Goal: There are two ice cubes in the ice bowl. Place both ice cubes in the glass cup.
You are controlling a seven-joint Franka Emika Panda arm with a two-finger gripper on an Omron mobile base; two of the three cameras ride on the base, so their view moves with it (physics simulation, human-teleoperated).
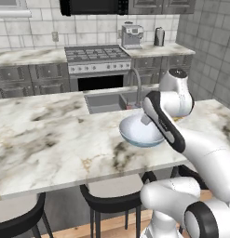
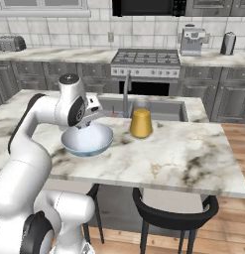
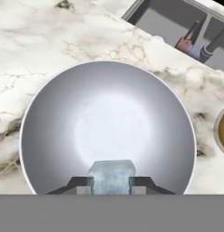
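The jaws pinch one ice cube (image 3: 112, 174), pressed against its two sides, and hold it above the ice bowl (image 3: 54, 136). The bowl's pale inside looks bare beneath it. The bowl sits on the marble desk (image 2: 193, 154), back from its near edge and close to the sink (image 2: 163, 110). Just beside it stands a yellow-gold cylinder (image 2: 141, 123).

Pale ice cube (image 3: 111, 176) over ice bowl (image 3: 50, 136)

base views flank ice bowl (image 1: 140, 132); hand view overhead, close
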